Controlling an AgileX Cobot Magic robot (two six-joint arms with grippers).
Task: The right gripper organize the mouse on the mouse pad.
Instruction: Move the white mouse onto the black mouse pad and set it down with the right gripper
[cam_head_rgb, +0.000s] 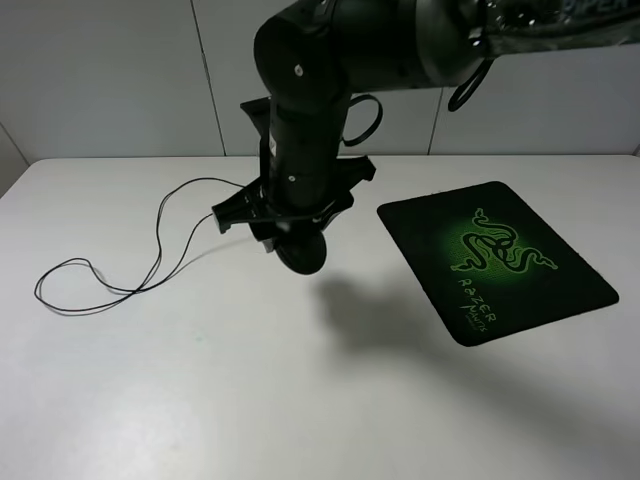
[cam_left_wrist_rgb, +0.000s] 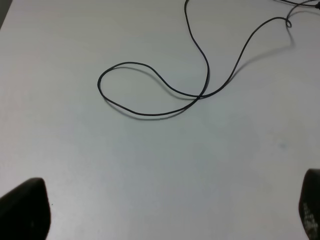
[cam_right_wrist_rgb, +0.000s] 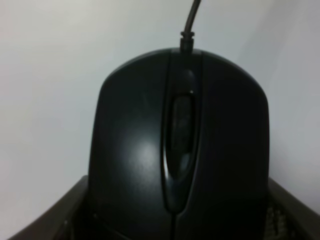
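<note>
At the middle of the bench (cam_head_rgb: 200, 400): the mouse (cam_head_rgb: 300, 250) (cam_right_wrist_rgb: 177, 150) is here, a bit toward the left edge, well apart from the mouse pad (cam_head_rgb: 497, 258); it does not touch the bench
Right pincer (cam_head_rgb: 295, 235): closed on the mouse, with one finger on each side of it
Mouse pad: lies flat by the right edge, turned a little crooked, with a green snake on it
Cord (cam_head_rgb: 160, 235) (cam_left_wrist_rgb: 150, 70): thin and black, runs from the mouse toward the left edge and makes a loop there
Left pincer (cam_left_wrist_rgb: 160, 210): wide open, holds nothing, above the bench near the cord loop
</note>
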